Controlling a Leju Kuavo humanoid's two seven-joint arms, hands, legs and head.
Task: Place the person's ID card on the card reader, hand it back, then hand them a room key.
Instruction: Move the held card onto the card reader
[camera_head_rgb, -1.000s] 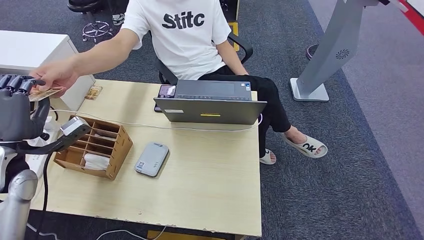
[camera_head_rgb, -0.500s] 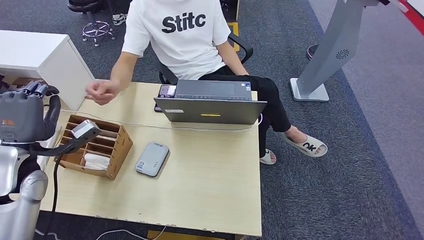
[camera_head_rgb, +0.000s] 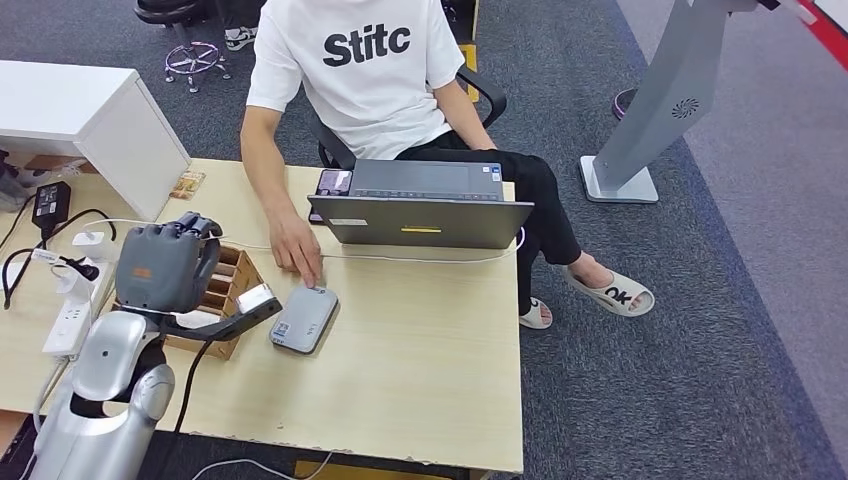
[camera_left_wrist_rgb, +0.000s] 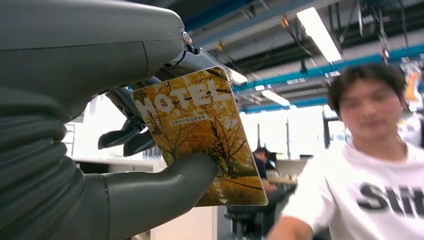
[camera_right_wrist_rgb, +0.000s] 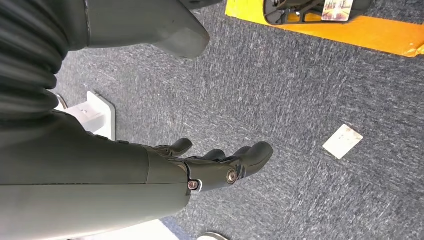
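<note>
My left hand (camera_head_rgb: 163, 264) hovers over the wooden organizer box (camera_head_rgb: 236, 296) at the table's left. In the left wrist view its thumb (camera_left_wrist_rgb: 167, 186) and darker fingers pinch a golden room key card (camera_left_wrist_rgb: 207, 135) printed "HOTEL", held upright toward the seated person (camera_left_wrist_rgb: 372, 150). The grey-white card reader (camera_head_rgb: 304, 318) lies flat just right of the box. The person's hand (camera_head_rgb: 297, 250) reaches down to the table, fingertips at the reader's far edge. My right hand (camera_right_wrist_rgb: 220, 165) hangs over the carpet, fingers loosely apart, holding nothing.
A grey laptop (camera_head_rgb: 420, 215) stands open at the table's far side with a phone (camera_head_rgb: 333, 181) beside it. A white cable crosses the table. A power strip (camera_head_rgb: 68, 315) and adapter (camera_head_rgb: 50, 200) lie left. A white cabinet (camera_head_rgb: 90, 110) stands far left.
My left hand has swung from the far left, where the person's hand met it at a card, rightward and down over the organizer. The person's hand dropped to the card reader.
</note>
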